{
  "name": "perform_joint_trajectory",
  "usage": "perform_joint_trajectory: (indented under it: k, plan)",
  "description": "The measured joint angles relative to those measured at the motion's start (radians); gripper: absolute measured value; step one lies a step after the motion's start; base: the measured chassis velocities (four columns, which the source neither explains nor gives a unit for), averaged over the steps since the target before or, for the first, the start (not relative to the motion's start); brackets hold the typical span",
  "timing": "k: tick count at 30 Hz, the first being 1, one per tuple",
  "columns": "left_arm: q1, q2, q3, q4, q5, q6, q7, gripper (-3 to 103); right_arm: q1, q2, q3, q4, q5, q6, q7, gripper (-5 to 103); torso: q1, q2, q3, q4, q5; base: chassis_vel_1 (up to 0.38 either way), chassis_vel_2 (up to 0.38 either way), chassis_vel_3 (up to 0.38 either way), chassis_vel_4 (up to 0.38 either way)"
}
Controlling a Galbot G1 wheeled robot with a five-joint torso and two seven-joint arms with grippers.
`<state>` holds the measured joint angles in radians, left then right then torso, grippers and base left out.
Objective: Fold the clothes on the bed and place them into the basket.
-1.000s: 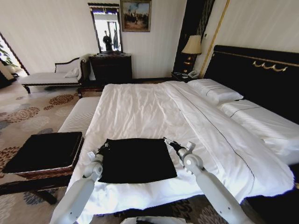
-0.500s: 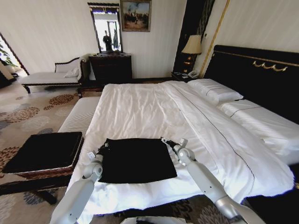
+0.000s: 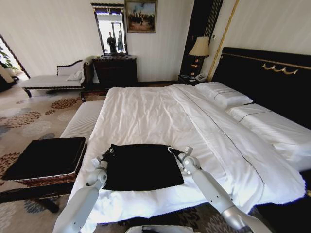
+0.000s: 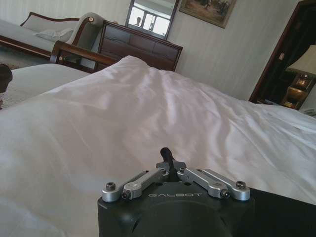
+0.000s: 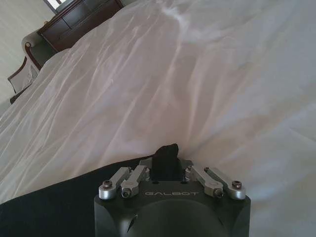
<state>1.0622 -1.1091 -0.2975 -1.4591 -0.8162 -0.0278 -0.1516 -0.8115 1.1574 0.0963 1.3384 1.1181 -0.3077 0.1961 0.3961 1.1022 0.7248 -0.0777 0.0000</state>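
Two arms reach onto the bed, one at each far corner of the black T-shirt. The shirt lies folded into a flat, near-square panel on the white duvet, close to the foot edge of the bed, with no lettering showing. The left gripper sits at the shirt's far corner on the basket side. Seen from its wrist, its fingers are drawn together on a small dark bit of cloth, and the shirt's black edge shows just beside the gripper body. The right gripper sits at the shirt's other far corner, on the side toward the pillows. Its fingers are still closing on a raised tuft of the black fabric, with the rest of the shirt spreading flat behind it. Both grippers rest low against the duvet. The basket stands off the bed, beside the foot corner nearest the left arm, its black lining facing up and its wicker wall just visible along the near side. A cream bench runs along the bed's foot just beyond the basket.
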Motion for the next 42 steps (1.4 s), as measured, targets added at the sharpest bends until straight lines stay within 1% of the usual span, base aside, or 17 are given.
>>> perform_joint_trajectory:
  k: [1,3,5,8,10,16,17,19,21,23,25,26,29,31,33,36,42]
  plan:
    - [0.0,0.0,0.0,0.0,0.0,0.0,0.0,2,0.0,0.0,0.0,0.0,0.0,0.0,0.0,27,0.0,0.0,0.0,0.0,0.0,0.0,0.0,0.0,0.0]
    - [0.0,0.002,0.0,-0.005,-0.003,0.0,-0.002,2,0.002,0.0,-0.004,0.012,-0.003,0.0,0.016,16,0.0,0.0,0.0,-0.0001,0.0,0.0,0.0,0.0,0.0]
    - [-0.001,0.002,0.0,-0.006,-0.003,0.0,-0.003,2,0.002,0.0,-0.004,0.015,-0.003,0.0,0.018,16,0.0,0.0,0.0,0.0,0.0,0.0,0.0,0.0,0.0]
    - [0.0,0.003,-0.002,-0.018,-0.004,-0.002,-0.009,2,-0.003,-0.013,-0.006,0.05,0.003,0.0,0.035,3,0.0,0.0,0.0,-0.0002,-0.0001,0.0,0.0,0.0,0.0]
    - [0.001,0.003,-0.003,-0.02,-0.004,-0.002,-0.01,2,-0.005,-0.015,-0.006,0.054,0.004,0.0,0.038,1,0.0,0.0,0.0,-0.0003,-0.0001,0.0,0.0,0.0,0.0]
    - [0.029,0.018,-0.02,-0.072,-0.002,-0.026,-0.017,2,-0.039,-0.058,0.007,0.157,0.016,0.0,0.069,1,0.0,0.0,0.0,0.0,0.0,0.0,0.0,0.0,0.0]
    - [0.039,0.024,-0.03,-0.098,0.008,-0.053,-0.029,2,-0.049,-0.083,0.015,0.215,0.003,-0.001,0.077,1,0.0,0.0,0.0,-0.0004,-0.0002,0.0,0.0,0.0,0.0]
    - [0.057,0.04,-0.049,-0.158,0.008,-0.066,-0.042,2,-0.056,-0.115,0.025,0.292,-0.012,-0.001,0.085,1,0.0,0.0,0.0,-0.0003,0.0,0.0,0.0,0.0,0.0]
    - [0.061,0.046,-0.055,-0.18,0.006,-0.069,-0.045,2,-0.057,-0.125,0.027,0.316,-0.018,-0.001,0.087,1,0.0,0.0,0.0,0.0,0.0002,0.0,0.0,0.0,0.0]
    - [0.071,0.077,-0.065,-0.276,0.015,-0.073,-0.077,2,-0.054,-0.176,0.026,0.423,-0.083,-0.001,0.088,1,0.0,0.0,0.0,0.0,0.0,0.0,0.0,0.0,0.0]
    - [0.068,0.113,-0.059,-0.351,0.023,-0.076,-0.108,2,-0.032,-0.204,0.017,0.502,-0.108,-0.002,0.093,1,0.0,0.0,0.0,-0.0005,0.0002,0.0,0.0,0.0,0.0]
    - [0.068,0.113,-0.059,-0.351,0.023,-0.076,-0.108,2,-0.032,-0.204,0.017,0.502,-0.108,-0.002,0.093,1,0.0,0.0,0.0,-0.0005,0.0002,0.0,0.0,0.0,0.0]
    - [0.055,0.162,-0.066,-0.448,0.021,-0.085,-0.149,2,0.024,-0.225,0.021,0.584,-0.074,-0.005,0.14,1,0.0,0.0,0.0,0.0,-0.0001,0.0,0.0,0.0,0.0]
    - [0.055,0.176,-0.073,-0.468,0.023,-0.085,-0.154,2,0.035,-0.231,0.026,0.598,-0.064,-0.006,0.15,1,0.0,0.0,0.0,0.0,-0.0002,0.0,0.0,0.0,0.0]
    - [0.069,0.225,-0.099,-0.522,0.032,-0.075,-0.156,2,0.047,-0.25,0.042,0.632,-0.05,-0.006,0.163,1,0.0,0.0,0.0,0.0,0.0,0.0,0.0,0.0,0.0]
    - [0.094,0.269,-0.135,-0.582,0.028,-0.071,-0.163,2,0.038,-0.27,0.066,0.686,-0.027,-0.005,0.176,1,0.0,0.0,0.0,-0.0002,0.0,0.0,0.0,0.0,0.0]
    - [0.125,0.3,-0.171,-0.66,-0.019,-0.046,-0.182,2,0.034,-0.285,0.08,0.757,0.037,-0.006,0.214,1,0.0,0.0,0.0,-0.0002,0.0,0.0,0.0,0.0,0.0]
